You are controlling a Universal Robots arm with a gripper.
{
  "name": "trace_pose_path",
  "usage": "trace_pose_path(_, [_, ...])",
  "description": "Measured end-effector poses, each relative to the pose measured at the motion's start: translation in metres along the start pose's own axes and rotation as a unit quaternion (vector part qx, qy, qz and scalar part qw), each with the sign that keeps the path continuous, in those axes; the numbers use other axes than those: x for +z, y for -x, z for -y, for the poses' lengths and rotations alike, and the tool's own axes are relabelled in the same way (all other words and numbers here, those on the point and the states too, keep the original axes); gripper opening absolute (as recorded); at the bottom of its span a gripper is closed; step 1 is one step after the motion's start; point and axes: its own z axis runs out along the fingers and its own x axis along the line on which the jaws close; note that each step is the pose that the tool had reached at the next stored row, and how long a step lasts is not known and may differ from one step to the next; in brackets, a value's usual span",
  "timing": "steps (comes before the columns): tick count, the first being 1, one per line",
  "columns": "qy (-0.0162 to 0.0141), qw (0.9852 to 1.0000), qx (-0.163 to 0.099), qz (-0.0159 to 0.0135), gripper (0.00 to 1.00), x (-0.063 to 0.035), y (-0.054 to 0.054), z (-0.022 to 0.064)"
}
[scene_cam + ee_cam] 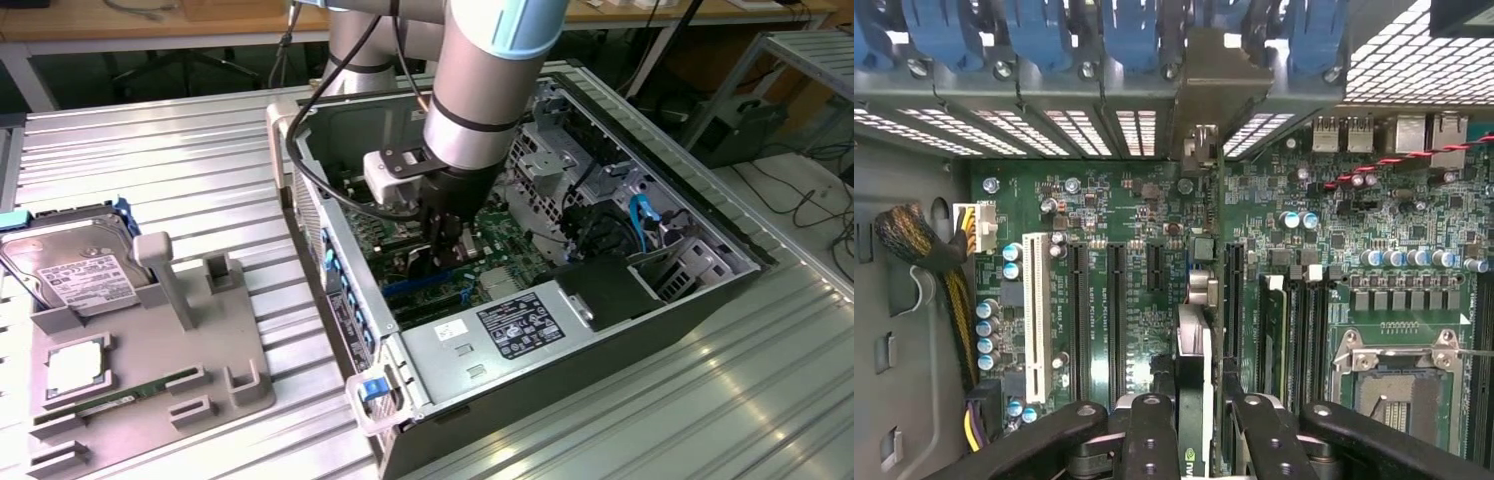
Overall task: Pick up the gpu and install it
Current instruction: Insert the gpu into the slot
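So the gpu (1194,400) is held edge-on between the gripper (1199,425) fingers, which are clamped on it, down inside the open computer case (694,290). In the wrist view you see it as a thin vertical sliver with its metal bracket end (1202,100) running out toward the row of slot covers with the blue clips (1124,30) at the back wall of the case. Its long axis looks lined up with the expansion slots on the green motherboard (1334,230), and it sits right over the gap between the black slots, with the white slot (1037,315) off to one side. Whether the edge is actually seated in a slot, I can't tell from here. In the exterior view the arm (487,80) reaches straight down into the case. The case lies on its side on a ribbed metal table (174,170); toward the exterior view's left there's a grey parts holder (200,340) with a hard drive (74,265) in it. Looks like a workshop with desks behind.
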Motion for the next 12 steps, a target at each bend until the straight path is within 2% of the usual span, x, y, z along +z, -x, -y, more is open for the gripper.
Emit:
trace_pose_path(5, [0.0002,1.0,0.0,0.0,0.27,0.0004,0.0,0.0])
trace_pose_path(12, [0.0004,1.0,0.0,0.0,0.27,0.0059,-0.0003,0.0])
